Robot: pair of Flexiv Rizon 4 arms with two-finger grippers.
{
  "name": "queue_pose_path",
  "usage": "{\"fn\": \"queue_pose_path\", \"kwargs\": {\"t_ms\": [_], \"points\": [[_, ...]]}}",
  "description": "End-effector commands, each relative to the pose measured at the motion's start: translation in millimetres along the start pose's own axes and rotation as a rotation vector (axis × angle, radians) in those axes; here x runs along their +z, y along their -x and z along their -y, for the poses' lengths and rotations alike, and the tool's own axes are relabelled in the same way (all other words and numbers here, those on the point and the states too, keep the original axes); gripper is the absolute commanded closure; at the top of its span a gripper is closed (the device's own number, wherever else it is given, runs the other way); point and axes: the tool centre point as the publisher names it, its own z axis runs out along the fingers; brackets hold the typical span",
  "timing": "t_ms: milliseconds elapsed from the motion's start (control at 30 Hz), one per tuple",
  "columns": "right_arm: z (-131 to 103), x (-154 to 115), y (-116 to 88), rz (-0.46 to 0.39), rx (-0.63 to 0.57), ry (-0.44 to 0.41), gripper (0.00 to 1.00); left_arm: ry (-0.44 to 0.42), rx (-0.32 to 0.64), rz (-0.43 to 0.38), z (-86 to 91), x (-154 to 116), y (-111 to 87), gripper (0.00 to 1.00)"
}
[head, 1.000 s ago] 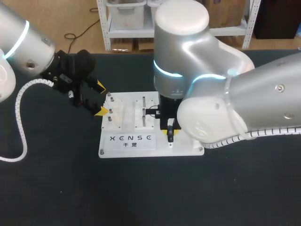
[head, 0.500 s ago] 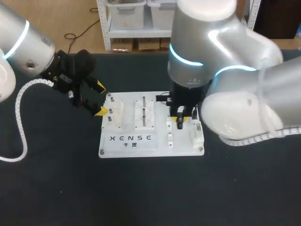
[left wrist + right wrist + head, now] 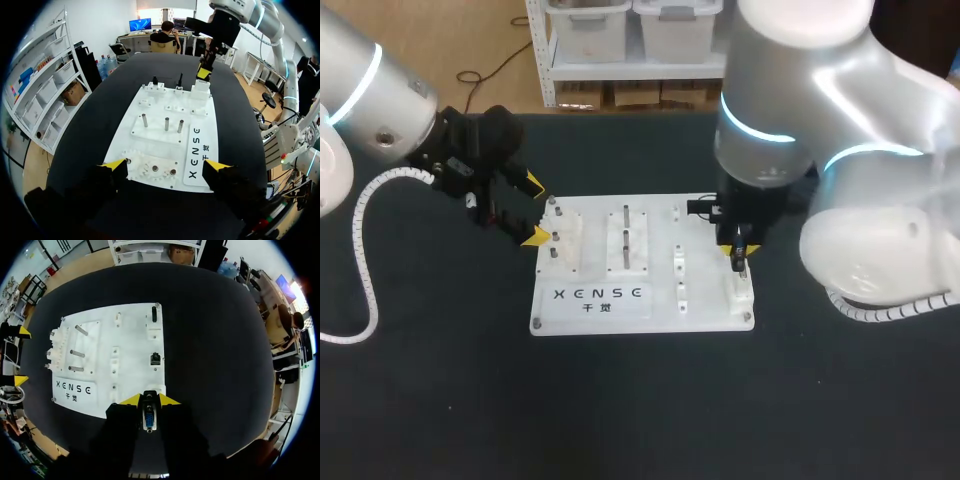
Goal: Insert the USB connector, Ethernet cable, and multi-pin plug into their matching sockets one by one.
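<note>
**Fig. Head + wrist views.** White plastic board [image 3: 590,312], flat and rectangular, on a matte black table [image 3: 440,400]. Dark printed lettering [image 3: 598,294] runs along the board's 6 o'clock edge and is not transcribed. R gripper [image 3: 739,254], at the board's 3 o'clock, is clamped on the multi-pin plug [image 3: 149,416]. The plug is oblong, metal-shelled w/ a blue centre, and its long axis lies along the gap between the yellow tips, in line w/ the black sockets [image 3: 155,359] ahead. L gripper [image 3: 534,211], at the board's 9 o'clock, has its fingers wide apart and holds nothing, just beside the white toothed gears [image 3: 150,170].

Multi-pin plug [image 3: 149,419] sides hidden between right hand [image 3: 149,400] fingers.
</note>
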Motion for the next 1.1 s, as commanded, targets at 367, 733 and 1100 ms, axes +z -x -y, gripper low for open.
{"fn": "queue_pose_path", "kwargs": {"t_ms": [367, 733, 1100], "points": [[7.1, 2.1, -0.9, 0.005, -0.008, -0.006, 1.0, 0.001, 0.0, 0.0, 0.4, -0.1, -0.4, 0.0], [7.3, 0.4, -6.3, -0.01, -0.012, 0.001, 1.0, 0.001, 0.0, 0.0, 0.4, -0.1, -0.4, 0.0], [7.6, 5.2, -8.2, -0.019, -0.009, -0.007, 1.0, 0.001, 0.0, 0.0, 0.4, -0.1, -0.4, 0.0]]}}
